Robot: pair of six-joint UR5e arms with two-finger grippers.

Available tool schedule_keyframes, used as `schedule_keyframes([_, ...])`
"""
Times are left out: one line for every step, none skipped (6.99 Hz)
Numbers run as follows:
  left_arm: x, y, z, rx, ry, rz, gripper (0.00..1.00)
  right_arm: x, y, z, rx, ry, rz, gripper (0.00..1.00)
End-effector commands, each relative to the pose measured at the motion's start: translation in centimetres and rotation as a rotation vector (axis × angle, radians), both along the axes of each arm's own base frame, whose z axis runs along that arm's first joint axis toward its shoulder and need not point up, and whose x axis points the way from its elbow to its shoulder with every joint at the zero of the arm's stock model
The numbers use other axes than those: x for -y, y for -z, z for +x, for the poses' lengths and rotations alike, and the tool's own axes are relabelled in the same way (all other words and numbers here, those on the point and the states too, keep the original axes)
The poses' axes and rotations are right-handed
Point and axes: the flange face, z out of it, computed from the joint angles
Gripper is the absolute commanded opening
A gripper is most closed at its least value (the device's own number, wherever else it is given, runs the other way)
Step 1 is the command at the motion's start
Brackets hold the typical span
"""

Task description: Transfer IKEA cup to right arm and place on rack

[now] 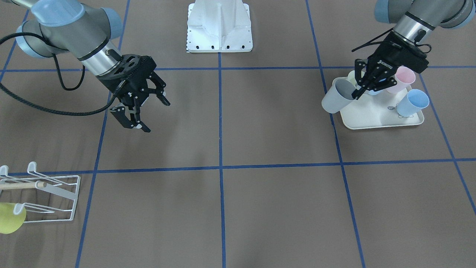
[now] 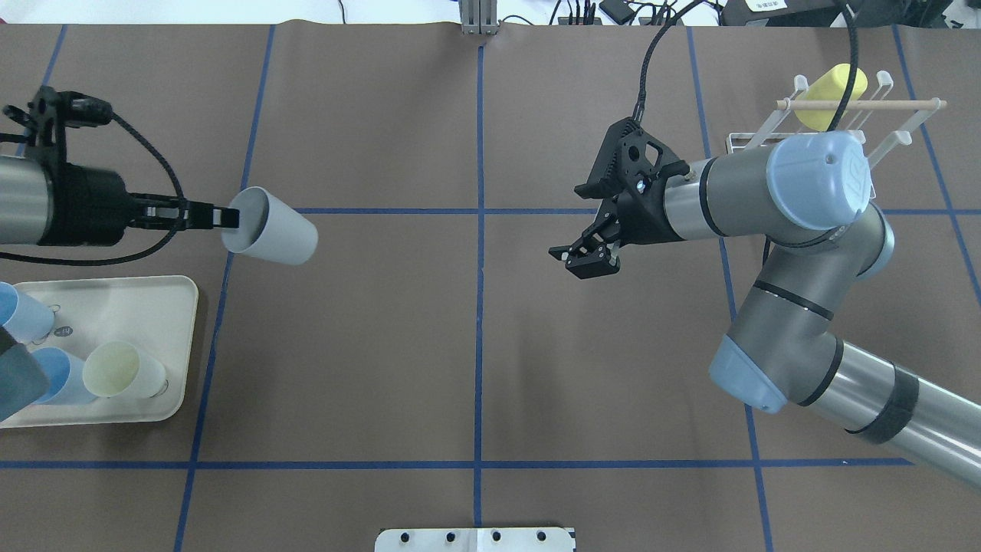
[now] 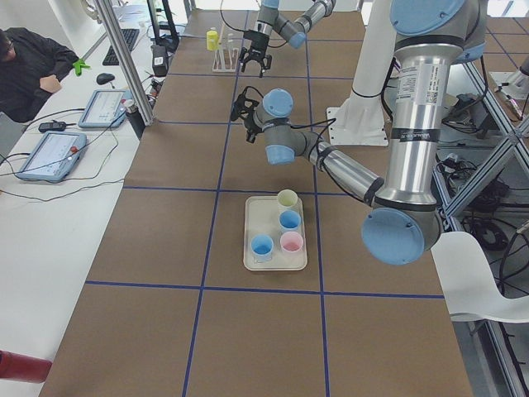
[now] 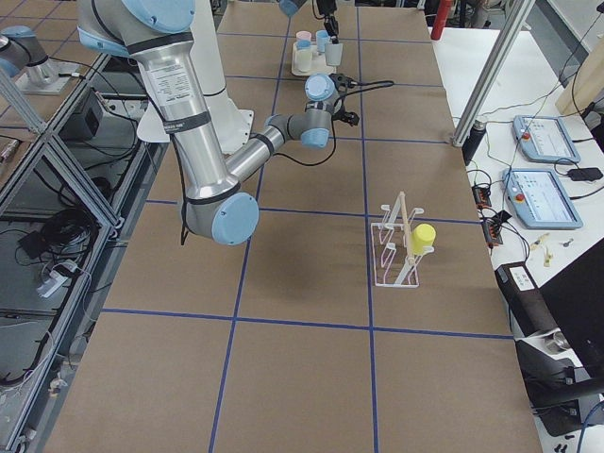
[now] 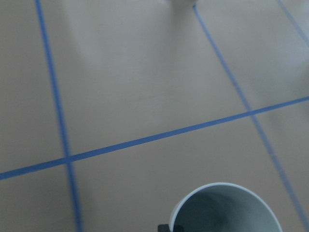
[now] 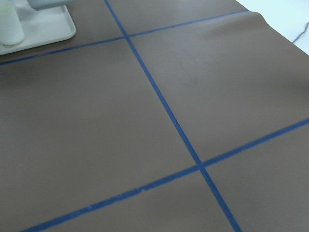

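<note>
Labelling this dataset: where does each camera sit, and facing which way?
Front-facing: across the table, facing the base; left gripper on grey cup, right gripper open.
Overhead: behind the robot, looking down; both grippers.
Exterior left: table's left end; left arm near.
Exterior right: right end; right arm near.
Left wrist: down past the grey cup.
Right wrist: table, tray corner; no body.
Shared: front-facing and overhead show the rack.

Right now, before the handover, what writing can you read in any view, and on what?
"ROBOTIQ": white letters, seen tilted, on the black body of the left hand, which holds the grey cup.
Left arm's sticker: print too small to read.
Right arm's sticker: print too small to read.
Small marks on the tray: too small to read.
</note>
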Motion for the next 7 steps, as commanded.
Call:
schedule_keyframes([-1.7,7.7,4.8,-0.159,-0.079,-0.049,0.0,-2.1,-1.5,-2.6,0.142,0.04,0.075,0.99])
schedule_keyframes([-2.3,10.1,5.9,-0.205,-0.105,-0.067,0.0,-3.1,-1.8,-3.6,0.207,0.003,0.117,0.98])
schedule_keyframes([-3.0,10.9,6.9,-0.22,-0.125,-0.071,0.0,-4.8,-1.9,-4.9,0.282,-0.023,0.153,0.98])
schedule_keyframes([-2.9,11.8,7.5,-0.229,-0.131,-0.065,0.0,-6.1,-2.2,-5.9,0.301,-0.018,0.169,0.98])
schedule_keyframes([-2.9,11.4,8.4,-0.218,-0.14,-0.072,0.0,-6.9,-1.4,-6.6,0.318,-0.002,0.171,0.99])
schedule_keyframes([-2.9,12.1,9.3,-0.224,-0.145,-0.068,0.0,-7.6,-1.0,-7.0,0.328,0.012,0.171,0.99])
schedule_keyframes([-2.8,12.1,10.4,-0.22,-0.131,-0.075,0.0,-8.2,-0.6,-6.8,0.365,0.018,0.186,0.99])
